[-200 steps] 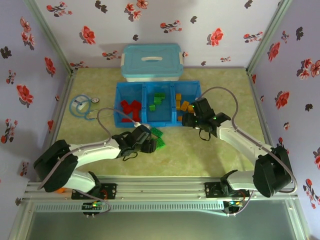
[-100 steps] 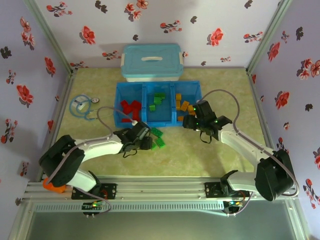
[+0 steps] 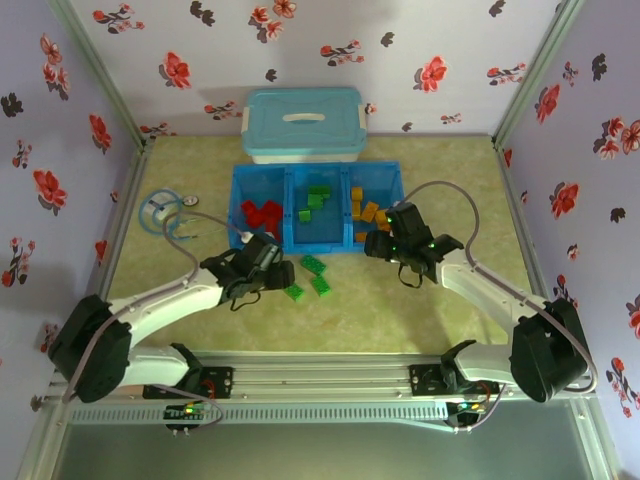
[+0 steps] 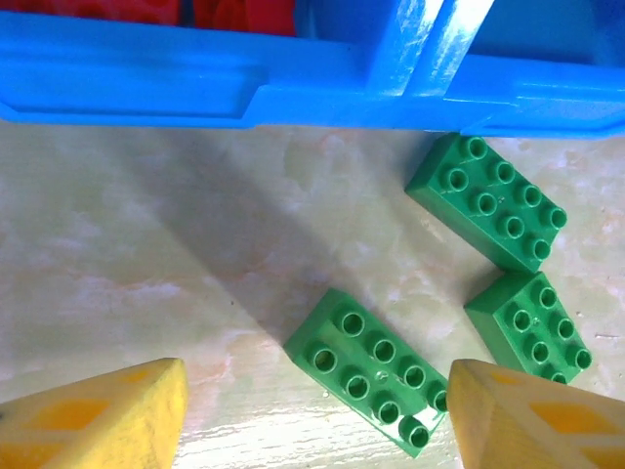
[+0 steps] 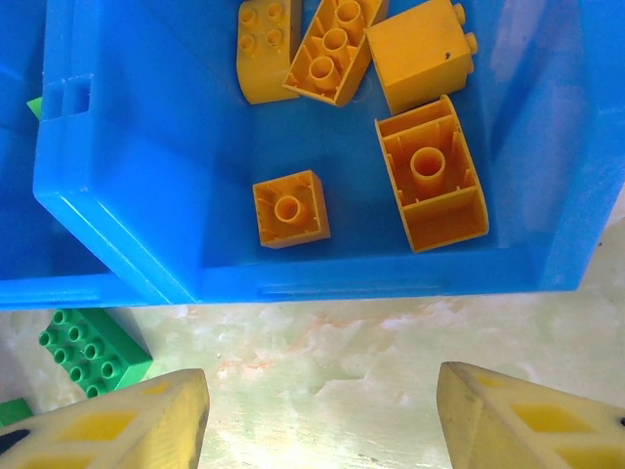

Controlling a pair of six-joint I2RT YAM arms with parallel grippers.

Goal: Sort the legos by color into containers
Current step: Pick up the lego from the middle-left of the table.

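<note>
The blue tray (image 3: 290, 245) holds red legos (image 3: 262, 214) in its left compartment, green ones (image 3: 315, 200) in the middle and orange ones (image 3: 368, 210) on the right. Three green legos lie on the table in front of it (image 3: 313, 265) (image 3: 322, 285) (image 3: 293, 292). My left gripper (image 3: 278, 276) is open just left of them; in the left wrist view the nearest green lego (image 4: 376, 369) lies between its fingers (image 4: 98, 415), untouched. My right gripper (image 5: 322, 420) is open over bare table at the tray's front wall (image 5: 391, 283), with orange legos (image 5: 430, 186) beyond it.
A pale-blue lidded box (image 3: 303, 123) stands behind the tray. A coiled blue tube (image 3: 165, 212) lies at the left. Flowered walls enclose the table on three sides. Another green lego (image 5: 95, 350) shows at the left of the right wrist view.
My left gripper has pulled back to the left, and a third green lego now shows on the table beside it. The right arm shifted slightly, then held still.
</note>
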